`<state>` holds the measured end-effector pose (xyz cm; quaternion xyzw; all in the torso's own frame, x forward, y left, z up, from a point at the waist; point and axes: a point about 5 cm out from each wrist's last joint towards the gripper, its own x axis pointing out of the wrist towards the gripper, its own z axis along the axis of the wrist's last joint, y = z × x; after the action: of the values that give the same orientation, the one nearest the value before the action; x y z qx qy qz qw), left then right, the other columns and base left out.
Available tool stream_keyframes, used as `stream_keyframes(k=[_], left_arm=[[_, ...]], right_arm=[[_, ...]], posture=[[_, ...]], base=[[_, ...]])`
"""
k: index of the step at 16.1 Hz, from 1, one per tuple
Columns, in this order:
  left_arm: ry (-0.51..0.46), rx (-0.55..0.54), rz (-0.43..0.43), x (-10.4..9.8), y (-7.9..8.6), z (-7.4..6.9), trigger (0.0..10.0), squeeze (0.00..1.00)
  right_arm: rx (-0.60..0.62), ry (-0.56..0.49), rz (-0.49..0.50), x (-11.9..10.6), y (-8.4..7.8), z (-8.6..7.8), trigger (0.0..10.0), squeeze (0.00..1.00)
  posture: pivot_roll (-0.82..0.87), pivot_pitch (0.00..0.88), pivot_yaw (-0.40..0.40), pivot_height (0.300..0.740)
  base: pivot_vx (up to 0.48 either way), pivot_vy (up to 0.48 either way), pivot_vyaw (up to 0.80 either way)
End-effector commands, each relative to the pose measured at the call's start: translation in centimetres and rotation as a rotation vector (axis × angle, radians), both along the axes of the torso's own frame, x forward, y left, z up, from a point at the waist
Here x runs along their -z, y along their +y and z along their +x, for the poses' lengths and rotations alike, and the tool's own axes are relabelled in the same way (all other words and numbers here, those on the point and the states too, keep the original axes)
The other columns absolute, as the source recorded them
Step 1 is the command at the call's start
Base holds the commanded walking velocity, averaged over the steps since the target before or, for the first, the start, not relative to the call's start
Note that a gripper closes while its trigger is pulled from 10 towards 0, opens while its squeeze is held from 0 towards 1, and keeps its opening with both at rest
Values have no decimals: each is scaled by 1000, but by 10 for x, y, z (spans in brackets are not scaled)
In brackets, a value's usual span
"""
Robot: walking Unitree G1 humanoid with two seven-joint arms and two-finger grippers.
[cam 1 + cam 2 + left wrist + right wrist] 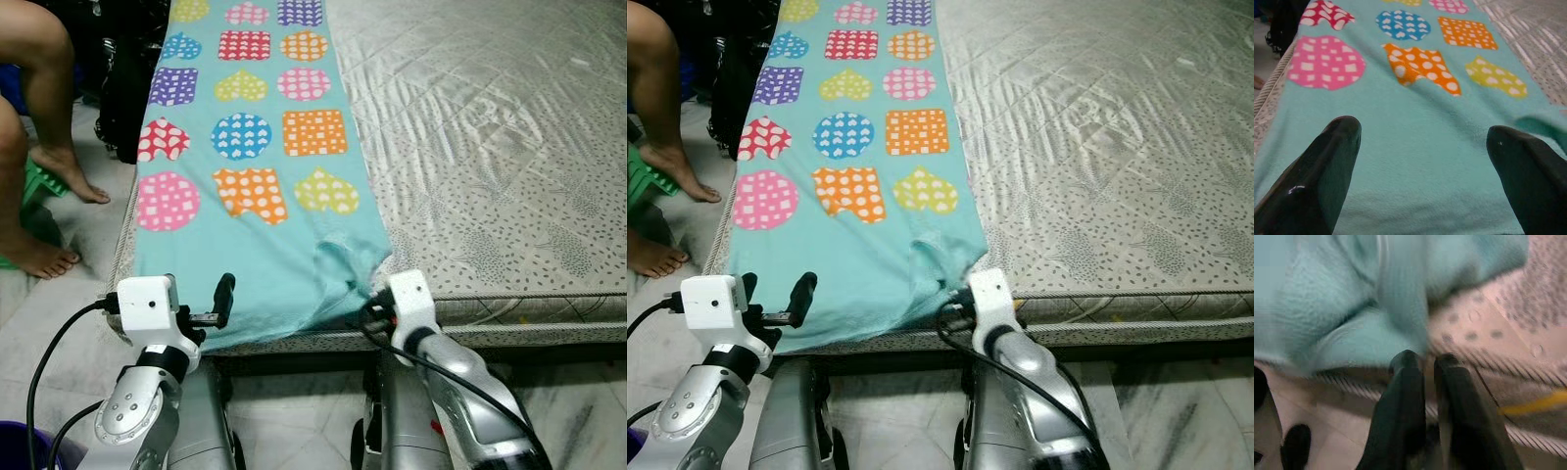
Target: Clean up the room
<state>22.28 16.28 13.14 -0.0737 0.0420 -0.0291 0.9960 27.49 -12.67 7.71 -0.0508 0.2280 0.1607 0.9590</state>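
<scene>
While only the left tool waits, blanket point(257, 166) runs lengthwise up mattress point(490, 147).

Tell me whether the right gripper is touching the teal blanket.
Cannot tell. In the right wrist view the right gripper has its fingertips near the blanket edge, but the blur hides any contact.

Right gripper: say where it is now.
The right gripper is at the mattress's near edge, by the bunched corner of the teal blanket, right of the left gripper.

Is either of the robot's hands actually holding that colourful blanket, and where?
The left gripper is open over the blanket, holding nothing. The right gripper has its fingers nearly together at the blanket's bunched near corner; whether cloth is pinched cannot be told.
</scene>
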Motion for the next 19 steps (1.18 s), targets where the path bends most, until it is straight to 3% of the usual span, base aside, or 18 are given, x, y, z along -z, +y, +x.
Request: stream_keyframes(k=[1, 4, 7, 9, 13, 14, 15, 17, 19], left_arm=[[15, -8, 6, 4, 1, -1, 10000, 0], [15, -6, 6, 4, 1, -1, 10000, 0], [15, -4, 4, 5, 1, 0, 10000, 0], [13, -1, 1, 5, 1, 1, 10000, 0], [4, 9, -4, 5, -2, 4, 10000, 0], [1, 12, -3, 4, -2, 5, 10000, 0], [-1, 13, -3, 4, -2, 5, 10000, 0], [-4, 15, -2, 4, -2, 6, 10000, 0], [-9, 23, -2, 3, -5, 9, 10000, 0]], right_arm=[[-14, -17, -47, -3, -3, -3, 10000, 1000], [-23, -39, -72, -7, -9, -2, 10000, 1000], [-21, -188, 44, -37, -8, 14, 10000, 1000], [-75, -209, 95, -48, -1, 16, 10000, 1000], [-191, -107, 191, -40, 32, 2, 10000, 1000], [-275, -64, 181, -31, 52, -9, 10000, 1000], [-298, -64, 165, -29, 62, -12, 10000, 1000], [-297, -58, 174, -28, 70, -13, 10000, 1000], [-222, -76, 161, -27, 85, -1, 10000, 1000]], posture=[[-10, 197, -15, 550], [-14, 192, -13, 550], [-20, 184, -13, 550], [-28, 177, -14, 550], [-27, 163, -10, 550], [-24, 160, -9, 550], [-22, 159, -5, 550], [-21, 160, -1, 550], [-21, 162, 1, 550]], base=[[0, 0, 0], [0, 0, 0], [0, 0, 0], [0, 0, 0], [0, 0, 0], [0, 0, 0], [0, 0, 0], [0, 0, 0], [0, 0, 0]])
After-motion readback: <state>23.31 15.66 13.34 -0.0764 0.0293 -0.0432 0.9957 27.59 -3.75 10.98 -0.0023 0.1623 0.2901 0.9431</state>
